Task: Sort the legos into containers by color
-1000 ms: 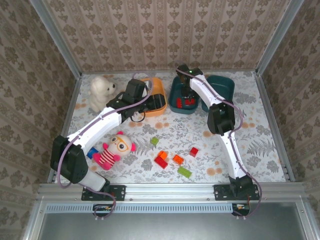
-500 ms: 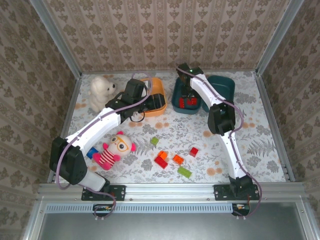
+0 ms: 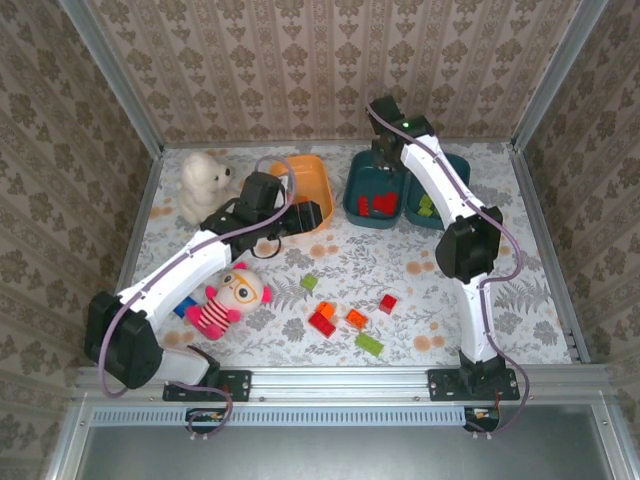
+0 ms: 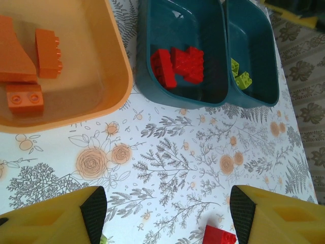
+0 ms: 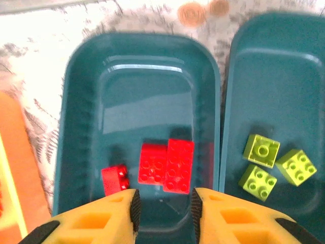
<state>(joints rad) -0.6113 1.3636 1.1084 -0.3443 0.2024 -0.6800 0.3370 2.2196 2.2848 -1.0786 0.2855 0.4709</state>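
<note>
— What are the pincers doing?
— My right gripper hangs with its jaws a narrow gap apart, gripping nothing. It is over the middle dark teal plastic tub, where three red plastic bricks lie. Three light green bricks sit in the neighbouring teal tub.
— And the left?
— My left gripper is spread wide and empty above the flowered table. It is near the rounded orange tub, which has orange bricks inside. Loose bricks lie scattered nearer the arm bases.
</note>
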